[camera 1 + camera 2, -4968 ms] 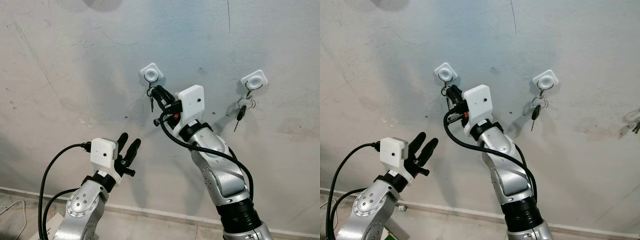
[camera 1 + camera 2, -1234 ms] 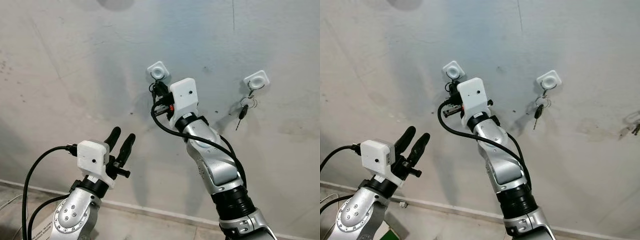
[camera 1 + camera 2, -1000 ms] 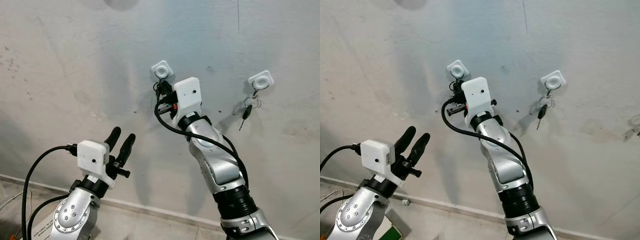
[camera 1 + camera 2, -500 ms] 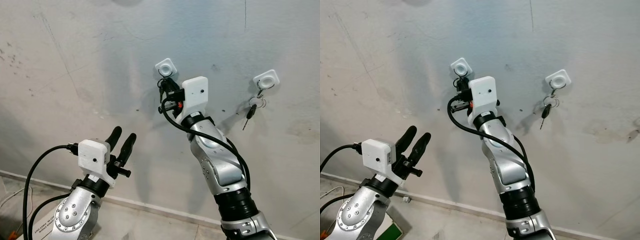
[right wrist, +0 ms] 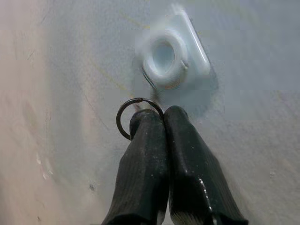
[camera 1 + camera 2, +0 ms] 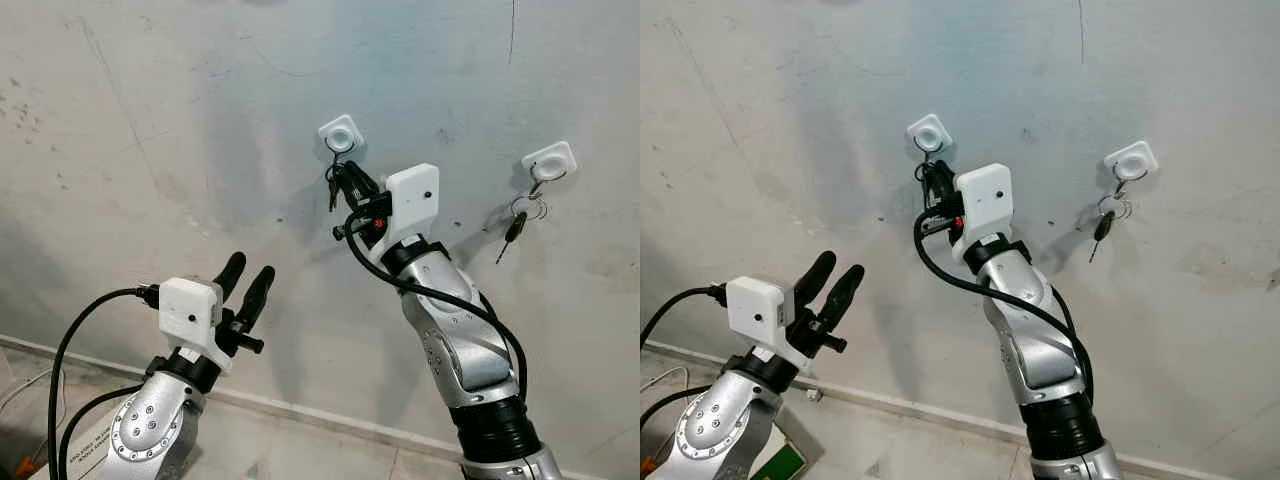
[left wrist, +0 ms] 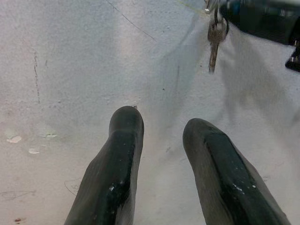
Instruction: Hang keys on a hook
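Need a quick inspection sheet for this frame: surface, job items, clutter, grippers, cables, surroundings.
Surface: grey plaster wall, scuffed and cracked.
Job's things: left hook, white, on the wall; key ring pinched just below it, whether it is on the hook cannot be told; key dangling from the ring.
Clutter: right hook already carrying another key set.
Grippers: right gripper shut on the key ring, fingertips just under the left hook; left gripper open, held low, away from the wall hooks.
Cables: black cable looping along the right arm; another at the left wrist.
Surroundings: baseboard and floor below.
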